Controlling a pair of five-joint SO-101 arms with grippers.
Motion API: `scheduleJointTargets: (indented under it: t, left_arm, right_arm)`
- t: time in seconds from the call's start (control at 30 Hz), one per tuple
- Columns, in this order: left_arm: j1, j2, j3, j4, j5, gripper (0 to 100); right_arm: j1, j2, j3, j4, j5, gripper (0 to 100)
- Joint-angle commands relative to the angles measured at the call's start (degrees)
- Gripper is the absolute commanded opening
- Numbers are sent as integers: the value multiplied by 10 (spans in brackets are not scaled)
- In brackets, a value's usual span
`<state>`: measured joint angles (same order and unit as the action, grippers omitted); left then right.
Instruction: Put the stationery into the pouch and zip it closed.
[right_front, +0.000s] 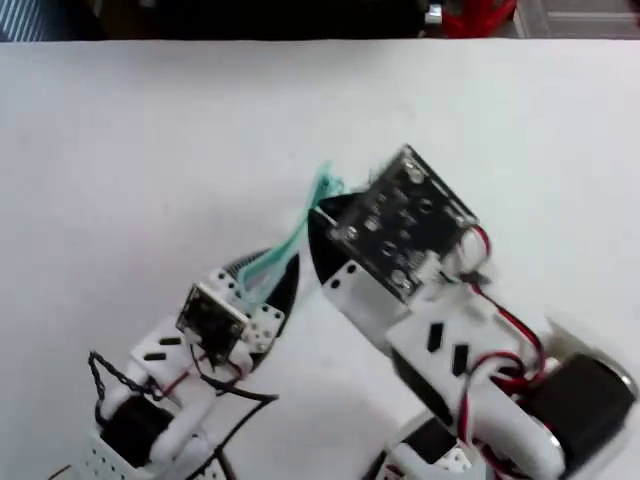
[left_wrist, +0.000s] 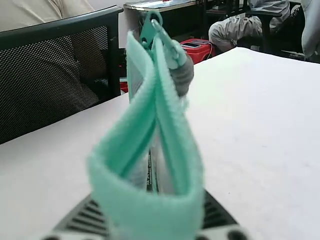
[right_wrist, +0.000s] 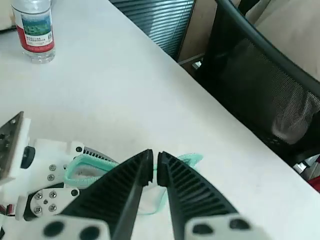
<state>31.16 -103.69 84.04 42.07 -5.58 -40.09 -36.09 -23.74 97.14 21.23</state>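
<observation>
Looks like the zipping step. Left gripper (right_front: 257, 284) is clamped on the near end of the pouch (left_wrist: 150, 150), over the bench (right_front: 150, 150). The zip mouth gapes just ahead of it, with the zipper pull (left_wrist: 161, 31) at the far end. Right gripper (right_wrist: 155, 167) has its fingers together at that far end; can't tell if the pull is pinched. Next probably: secure the pull and drag it toward the left gripper, with the left bracing.

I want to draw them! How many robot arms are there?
2. The left arm holds one end of the green pouch; the right arm is at its other end.
</observation>
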Motion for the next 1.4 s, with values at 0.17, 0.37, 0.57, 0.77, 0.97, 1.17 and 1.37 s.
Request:
scheduleJointTargets:
  t: [0.17, 0.37, 0.57, 0.77, 0.97, 1.17, 1.37]
  left_arm:
    - [-7, -6, -1, -14, 5, 24]
    - [-7, -6, 12, -19, 0, 24]
    - [-7, -6, 14, -18, -18, 24]
    - [-7, -6, 14, -16, -18, 24]
    - [-7, -6, 15, -15, -19, 24]
    - [-7, -7, 23, -18, -22, 24]
    - [-7, -7, 23, -18, -22, 24]
  right_arm:
    - [105, -7, 182, -28, -27, 269]
    - [75, -88, 269, -51, 5, 282]
    - [45, -142, 350, -104, -25, 283]
    - [49, -122, 320, -149, -51, 283]
    - [60, -65, 212, -159, -51, 281]
    - [78, 69, 148, -155, -84, 280]
    - [94, 114, 57, -93, -102, 279]
